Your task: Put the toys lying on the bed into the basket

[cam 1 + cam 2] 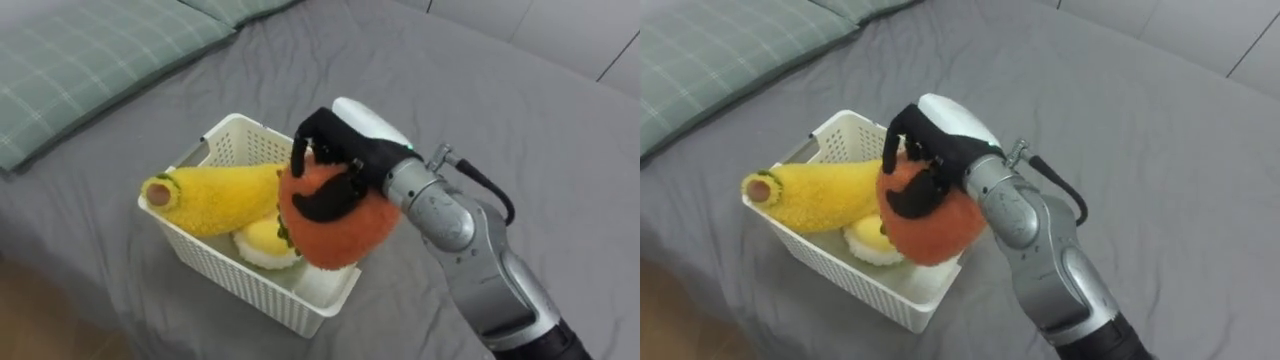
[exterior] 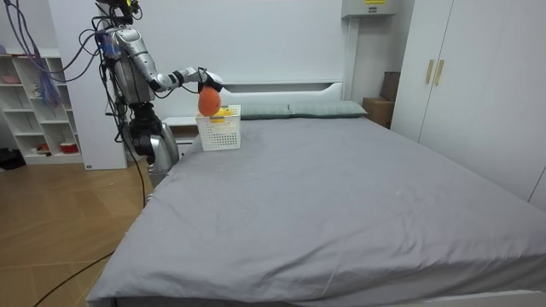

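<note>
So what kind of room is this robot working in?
A bedroom, it seems: a wide bed with a grey sheet, green pillows at its head, and white wardrobe doors beside it. The right hand holds an orange plush toy.

Orange toy (image 1: 340,235) and yellow toy (image 1: 220,198) are fuzzy plush; the basket (image 1: 230,275) is latticed plastic; the bedsheet (image 1: 500,90) beneath it is matt cloth.
</note>
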{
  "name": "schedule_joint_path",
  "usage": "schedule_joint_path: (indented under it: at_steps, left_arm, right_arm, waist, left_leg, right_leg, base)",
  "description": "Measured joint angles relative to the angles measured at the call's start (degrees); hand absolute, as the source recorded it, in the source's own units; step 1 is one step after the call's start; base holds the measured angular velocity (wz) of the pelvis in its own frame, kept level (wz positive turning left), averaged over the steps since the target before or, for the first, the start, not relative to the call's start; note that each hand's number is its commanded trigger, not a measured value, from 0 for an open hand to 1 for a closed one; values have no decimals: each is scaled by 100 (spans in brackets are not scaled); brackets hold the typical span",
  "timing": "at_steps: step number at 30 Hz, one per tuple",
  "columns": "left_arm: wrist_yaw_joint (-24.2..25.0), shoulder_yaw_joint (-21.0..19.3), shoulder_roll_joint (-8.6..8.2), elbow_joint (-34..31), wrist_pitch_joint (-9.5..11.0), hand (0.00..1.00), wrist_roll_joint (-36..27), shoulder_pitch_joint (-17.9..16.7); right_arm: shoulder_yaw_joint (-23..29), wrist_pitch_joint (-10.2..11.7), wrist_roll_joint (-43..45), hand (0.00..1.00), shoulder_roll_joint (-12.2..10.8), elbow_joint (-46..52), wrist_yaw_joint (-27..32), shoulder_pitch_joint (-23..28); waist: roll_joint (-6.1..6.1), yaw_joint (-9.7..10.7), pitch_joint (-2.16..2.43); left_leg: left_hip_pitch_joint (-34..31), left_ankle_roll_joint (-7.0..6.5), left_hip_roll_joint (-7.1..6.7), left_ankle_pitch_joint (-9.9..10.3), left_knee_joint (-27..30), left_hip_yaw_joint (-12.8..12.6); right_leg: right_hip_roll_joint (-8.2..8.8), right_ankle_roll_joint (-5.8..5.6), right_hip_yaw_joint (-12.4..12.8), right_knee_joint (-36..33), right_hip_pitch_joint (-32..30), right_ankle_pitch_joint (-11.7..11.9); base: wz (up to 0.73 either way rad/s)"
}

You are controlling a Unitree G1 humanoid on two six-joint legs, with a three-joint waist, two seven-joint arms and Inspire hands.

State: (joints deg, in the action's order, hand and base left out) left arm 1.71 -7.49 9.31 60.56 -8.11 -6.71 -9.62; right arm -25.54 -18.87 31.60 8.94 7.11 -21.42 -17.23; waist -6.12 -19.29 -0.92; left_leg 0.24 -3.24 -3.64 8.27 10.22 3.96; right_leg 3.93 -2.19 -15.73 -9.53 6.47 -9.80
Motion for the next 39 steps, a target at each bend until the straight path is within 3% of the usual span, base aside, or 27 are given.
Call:
schedule_joint_path:
  at_steps: [8, 19, 39]
  left_arm:
    - [-42, 113, 17, 0, -33, 0, -29, 24]
    - [-102, 205, 27, 0, -36, 0, 8, 142]
    - [-134, 218, 25, -86, -35, 0, 6, 207]
  right_arm:
    - [-25, -4, -1, 0, -136, -137, -50, -1]
    - [-24, -2, -29, 0, -139, -233, -99, -2]
    - [-23, -2, -88, 0, -68, -253, -94, -2]
  waist:
    - [17, -1, -9]
    - [27, 5, -13]
    - [-33, 17, 27]
  left_leg:
    - [-12, 7, -4, -8, 13, 35]
    - [-81, 12, -6, -12, 33, 51]
    - [-75, 11, -7, -14, 43, 38]
  right_leg:
    - [-9, 0, 49, 1, 3, 0]
    - [-17, 0, 135, -1, -55, 0]
    - [-14, 1, 125, -4, -78, 0]
  base:
    - [1]
    - [0]
    - [0]
